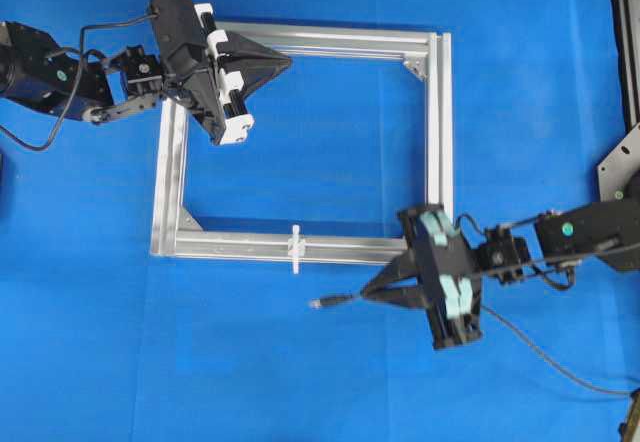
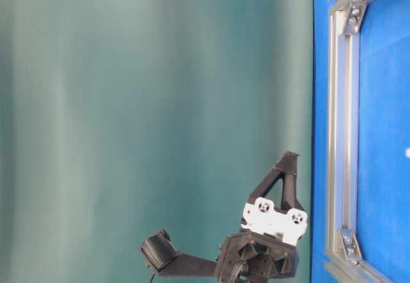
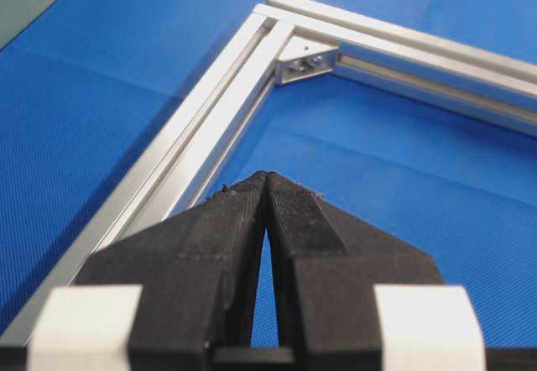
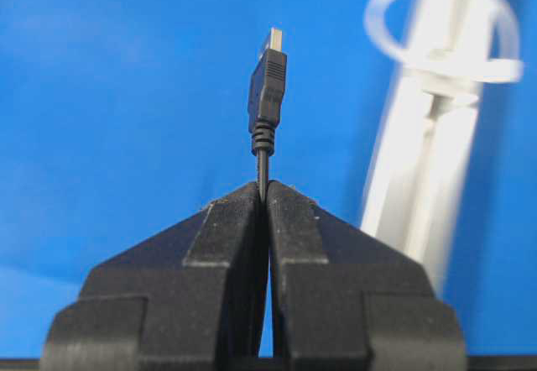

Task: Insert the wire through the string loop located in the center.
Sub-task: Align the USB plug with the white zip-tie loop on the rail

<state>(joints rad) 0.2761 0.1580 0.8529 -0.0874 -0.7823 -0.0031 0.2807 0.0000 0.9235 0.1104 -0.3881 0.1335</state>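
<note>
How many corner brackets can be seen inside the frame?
3: top-right corner, bottom-left corner, and bottom-right, seen only at table level. The left tool may hide a fourth at top-left.

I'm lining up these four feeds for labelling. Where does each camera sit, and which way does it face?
Overhead: above the table, looking straight down on the aluminium frame, both arms, string loop and wire.
Table-level: low beside the table, picture turned sideways; shows the frame and left gripper.
Left wrist: looks along the shut left gripper at a frame corner.
Right wrist: looks along the right gripper, which pinches the wire, loop beyond.
Both wrist views share the frame.
</note>
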